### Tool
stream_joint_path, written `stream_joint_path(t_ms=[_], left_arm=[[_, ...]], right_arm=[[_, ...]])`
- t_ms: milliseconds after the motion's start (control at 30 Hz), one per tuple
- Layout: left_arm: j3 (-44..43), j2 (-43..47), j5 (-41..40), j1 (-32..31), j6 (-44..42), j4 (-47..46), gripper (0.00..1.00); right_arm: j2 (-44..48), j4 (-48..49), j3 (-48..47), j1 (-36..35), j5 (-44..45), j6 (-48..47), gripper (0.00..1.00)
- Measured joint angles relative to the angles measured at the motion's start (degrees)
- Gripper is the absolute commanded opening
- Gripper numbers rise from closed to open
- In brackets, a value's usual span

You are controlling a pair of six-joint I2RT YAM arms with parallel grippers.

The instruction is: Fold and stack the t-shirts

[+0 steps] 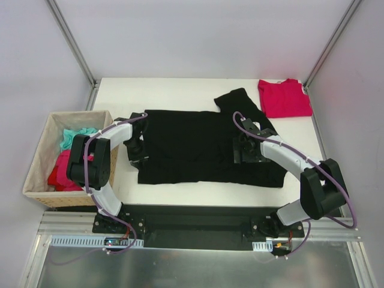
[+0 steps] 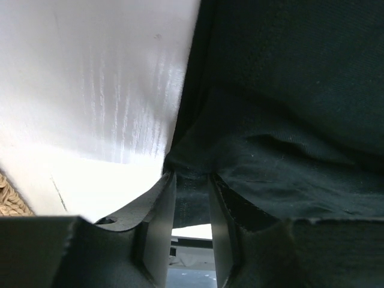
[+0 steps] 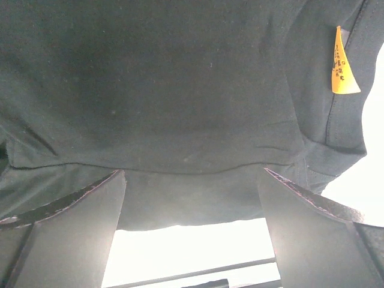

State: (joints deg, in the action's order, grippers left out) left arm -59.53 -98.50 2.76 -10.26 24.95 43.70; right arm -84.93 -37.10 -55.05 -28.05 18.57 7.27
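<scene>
Top view: black shirt spread flat on the white table, one sleeve reaching toward the red shirt at the far right corner; left gripper at its left edge, right gripper over its right half.
Left wrist: fingers nearly together, pinching a rumpled fold of soft black knit.
Right wrist: fingers wide apart, smooth cloth and hem spanning the gap; yellow tag at a seam.

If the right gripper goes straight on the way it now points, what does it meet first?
The black t-shirt: its cloth fills the view just ahead of the open right gripper, though the depth is unclear.
</scene>
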Motion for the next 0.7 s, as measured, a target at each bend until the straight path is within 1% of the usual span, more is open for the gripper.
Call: stream_joint_path(t_ms=[67, 100, 200, 567, 700], left_arm=[[-0.1, -0.3, 0.3, 0.6, -0.1, 0.0, 0.15], [-0.2, -0.5, 0.5, 0.6, -0.1, 0.1, 0.10], [-0.5, -0.8, 1.5, 1.0, -0.3, 0.1, 0.02], [-0.9, -0.7, 2.1, 1.0, -0.4, 0.1, 0.00], [-0.6, 2.2, 2.8, 0.9, -0.3, 0.1, 0.00]], right_arm=[[0.2, 0.0, 0.2, 0.0, 0.0, 0.0, 0.95], [0.3, 0.0, 0.2, 0.0, 0.0, 0.0, 0.95], [0.6, 0.0, 0.5, 0.0, 0.0, 0.0, 0.95], [0.7, 0.0, 0.8, 0.0, 0.0, 0.0, 0.95], [0.7, 0.0, 0.9, 0.0, 0.0, 0.0, 0.95]])
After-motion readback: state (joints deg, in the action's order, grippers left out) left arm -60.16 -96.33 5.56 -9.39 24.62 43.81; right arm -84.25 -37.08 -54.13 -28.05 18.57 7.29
